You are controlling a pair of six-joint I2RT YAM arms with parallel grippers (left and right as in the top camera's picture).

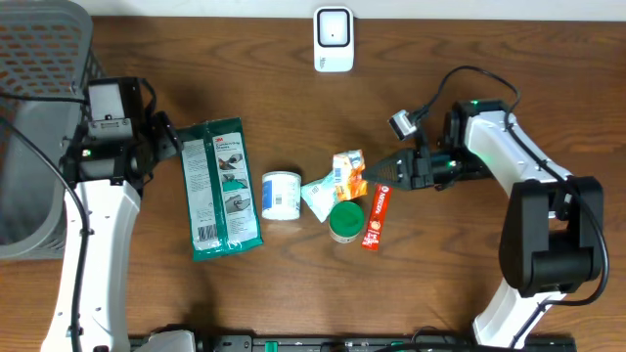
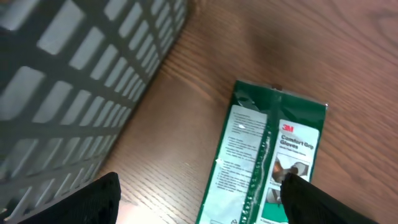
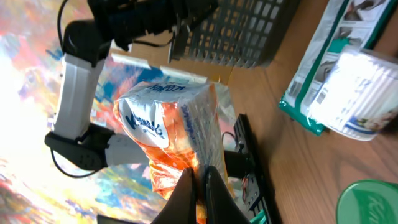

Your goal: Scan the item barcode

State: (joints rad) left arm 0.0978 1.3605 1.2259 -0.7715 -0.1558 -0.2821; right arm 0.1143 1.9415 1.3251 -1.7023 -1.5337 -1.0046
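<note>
1. My right gripper (image 3: 199, 186) has its jaws pinched shut on the edge of the orange packet (image 3: 166, 134). The crinkled film bulges out beyond my fingertips.
2. My left gripper (image 2: 200, 180) has its jaws spread wide with nothing between them. It hovers over one end of the green glove pack (image 2: 267, 155).
3. The packet is the item I take to be the one for scanning. It sits on my side of the scanner (image 1: 334, 39), a little to its right and well apart from it. I cannot tell from above whether it hangs clear of the table.
4. The other goods lie farther from the scanner than the packet does: a pale pouch (image 1: 316, 198), a white tub (image 1: 282, 195), a green-lidded can (image 1: 344, 221) and a red tube (image 1: 375, 216). The pouch is just beside the packet.
5. The glove pack lies well to the scanner's left. The grey basket (image 1: 39, 117) is farther left again, at the table's edge.
6. I judge the pick to be done and the presenting not yet begun, because the packet is nowhere near the scanner's dark window.
7. The next move calls for carrying the packet across to the scanner and turning my wrist so the barcode faces that window.
8. I see what looks like a barcode on the face turned up, so I may need to rotate the packet. Thin film held by one edge may sag or crumple, so the turn should be slow.
</note>
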